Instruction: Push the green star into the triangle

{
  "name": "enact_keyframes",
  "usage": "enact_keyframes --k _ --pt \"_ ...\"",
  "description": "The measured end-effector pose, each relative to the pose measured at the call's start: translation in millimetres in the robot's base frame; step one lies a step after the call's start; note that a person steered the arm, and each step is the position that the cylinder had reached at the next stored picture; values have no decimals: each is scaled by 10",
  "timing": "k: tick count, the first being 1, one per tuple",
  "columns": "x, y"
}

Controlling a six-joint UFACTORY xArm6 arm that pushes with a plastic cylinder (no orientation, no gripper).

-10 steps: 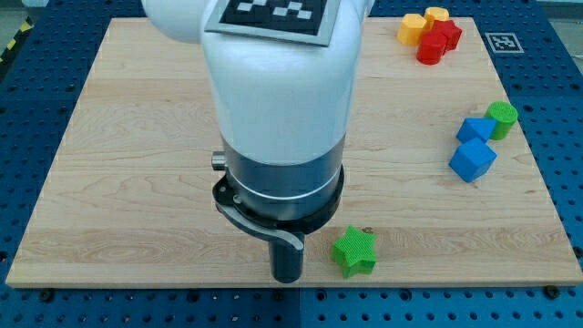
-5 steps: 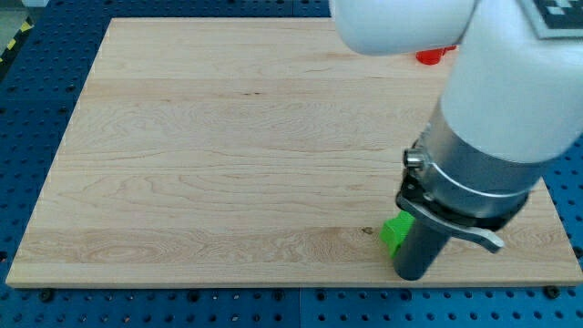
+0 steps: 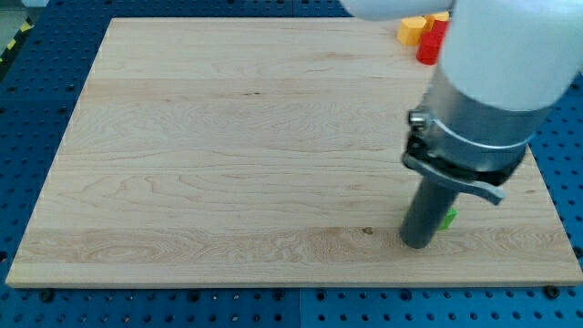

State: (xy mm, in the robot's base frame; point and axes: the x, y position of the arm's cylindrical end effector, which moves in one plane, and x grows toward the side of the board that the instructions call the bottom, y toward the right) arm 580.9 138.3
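Observation:
The green star [image 3: 448, 218] is almost wholly hidden behind my rod; only a small green sliver shows at the rod's right side, near the board's bottom right. My tip [image 3: 418, 243] rests on the board, touching the star's left side. The arm's white and grey body covers the view's right, so the blue blocks and any triangle are hidden.
At the view's top right, a yellow block [image 3: 412, 29] and a red block [image 3: 429, 46] show partly beside the arm. The wooden board [image 3: 228, 155] lies on a blue perforated table; its bottom edge runs close below my tip.
The arm swept from the bottom middle to the bottom right. The green star was pushed right and slightly up, and is now nearly hidden behind the rod.

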Motion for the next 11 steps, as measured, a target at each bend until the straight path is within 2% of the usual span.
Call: enact_keyframes --k 2,5,9,10,11 --pt "-125 297" --pt "-584 310" --pt "-1051 -289" --pt "-978 -300" --pt "-749 -3"
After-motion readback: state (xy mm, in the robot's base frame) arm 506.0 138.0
